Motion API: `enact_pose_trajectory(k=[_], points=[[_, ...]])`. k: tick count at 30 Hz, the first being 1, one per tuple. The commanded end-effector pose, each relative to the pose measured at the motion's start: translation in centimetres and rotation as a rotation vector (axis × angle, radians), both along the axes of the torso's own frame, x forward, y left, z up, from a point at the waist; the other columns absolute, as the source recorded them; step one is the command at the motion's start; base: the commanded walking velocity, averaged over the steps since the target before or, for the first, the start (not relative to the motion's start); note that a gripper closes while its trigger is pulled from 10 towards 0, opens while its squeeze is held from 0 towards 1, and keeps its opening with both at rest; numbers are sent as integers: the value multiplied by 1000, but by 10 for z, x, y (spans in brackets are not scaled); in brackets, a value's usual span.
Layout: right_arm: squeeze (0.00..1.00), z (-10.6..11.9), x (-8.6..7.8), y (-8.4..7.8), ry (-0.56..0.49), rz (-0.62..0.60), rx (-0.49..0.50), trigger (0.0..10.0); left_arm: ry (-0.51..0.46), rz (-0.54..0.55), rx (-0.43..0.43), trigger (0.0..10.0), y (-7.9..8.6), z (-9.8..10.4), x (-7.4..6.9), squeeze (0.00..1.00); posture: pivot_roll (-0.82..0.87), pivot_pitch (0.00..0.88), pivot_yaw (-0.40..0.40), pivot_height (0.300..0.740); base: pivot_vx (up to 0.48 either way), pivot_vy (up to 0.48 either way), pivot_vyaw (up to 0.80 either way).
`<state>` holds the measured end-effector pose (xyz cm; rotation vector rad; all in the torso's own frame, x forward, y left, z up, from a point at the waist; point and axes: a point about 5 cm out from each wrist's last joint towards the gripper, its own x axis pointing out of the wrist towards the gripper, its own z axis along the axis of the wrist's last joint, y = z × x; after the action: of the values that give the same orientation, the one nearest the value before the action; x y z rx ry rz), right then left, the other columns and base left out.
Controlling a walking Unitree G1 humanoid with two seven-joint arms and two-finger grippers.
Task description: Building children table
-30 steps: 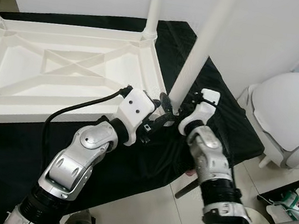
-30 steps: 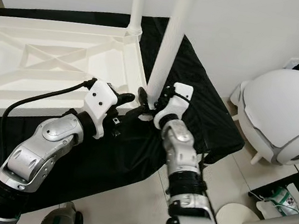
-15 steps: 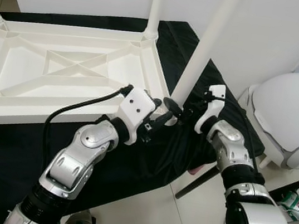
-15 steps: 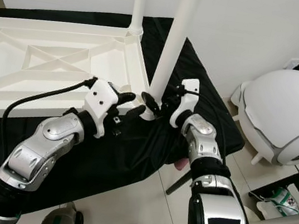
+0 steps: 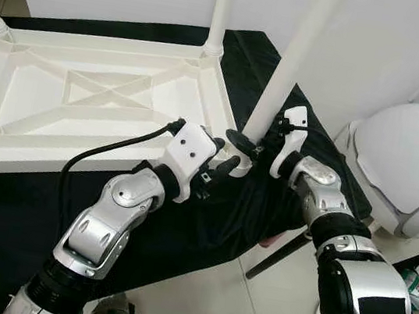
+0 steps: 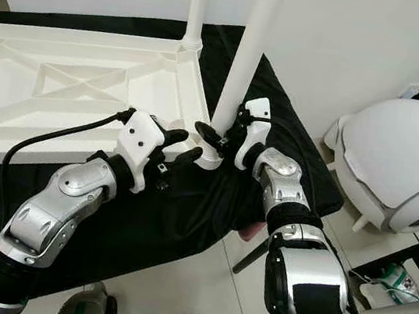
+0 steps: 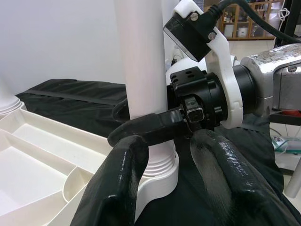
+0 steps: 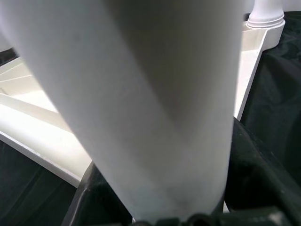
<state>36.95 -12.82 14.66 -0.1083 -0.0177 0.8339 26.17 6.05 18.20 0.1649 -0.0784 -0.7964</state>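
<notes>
right gripper (image 5: 253,141) shifts inward, jaws clamped on white table leg (image 5: 293,59) | leg upright at ribbed tabletop (image 5: 83,106) corner | left gripper (image 5: 228,164) jaws apart, beside socket

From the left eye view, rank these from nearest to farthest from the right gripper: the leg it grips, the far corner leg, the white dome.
1. Gripped leg: held in the right gripper, at the tabletop's near right corner.
2. Far corner leg: behind, at the tabletop's far right corner.
3. White dome: off to the robot's right, on the floor.
</notes>
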Motion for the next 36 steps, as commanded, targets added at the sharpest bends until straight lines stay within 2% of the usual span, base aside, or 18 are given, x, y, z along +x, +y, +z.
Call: enact_pose_trajectory(k=[1,5,7,10,14,17,20,24,27,30,31,32,36], points=[[0,-20,-8,-6,77,23,-32,0,-1,-6,8,10000,-2,-1,-1,0,14,0,-54,740,0,0,0],[0,-25,-9,-13,92,-14,-13,0,2,-10,8,10000,-3,-1,-2,0,2,0,-48,740,0,0,0],[0,-26,-8,-18,111,-71,-1,10000,3,-14,8,10000,-3,-2,-2,0,1,0,-48,740,0,0,0],[0,-25,-5,-22,122,-137,33,10000,5,-19,8,10000,-3,-2,-2,0,-5,0,-42,740,0,0,0],[0,-24,-2,-22,103,-213,-1,10000,7,-22,9,10000,-3,-2,-3,0,-9,0,-39,740,0,0,0],[0,-21,-3,-11,92,-227,66,10000,10,-27,10,10000,-4,-2,-3,0,-15,0,-38,740,0,0,0],[0,-20,-6,-2,80,-224,88,10000,11,-29,10,10000,-5,-3,-3,0,-19,0,-38,740,0,0,0],[0,-20,-7,7,92,-307,118,10000,13,-33,8,10000,-5,-3,-4,0,-23,0,-37,740,0,0,0],[0,-21,-6,11,126,-462,173,10000,15,-37,7,10000,-6,-4,-4,0,-27,0,-38,740,0,0,0],[0,-21,-7,12,131,-481,177,10000,15,-37,7,10000,-6,-4,-4,0,-27,0,-38,740,0,0,0],[0,-28,-12,15,126,-671,185,10000,17,-37,4,10000,-7,-4,-4,0,-29,0,-45,740,0,0,0],[0,-30,-15,17,130,-734,193,10000,17,-37,2,10000,-7,-4,-4,0,-29,0,-45,740,0,0,0],[0,-30,-19,22,137,-794,213,10000,19,-36,1,10000,-8,-5,-4,0,-27,0,-46,740,0,0,0]])
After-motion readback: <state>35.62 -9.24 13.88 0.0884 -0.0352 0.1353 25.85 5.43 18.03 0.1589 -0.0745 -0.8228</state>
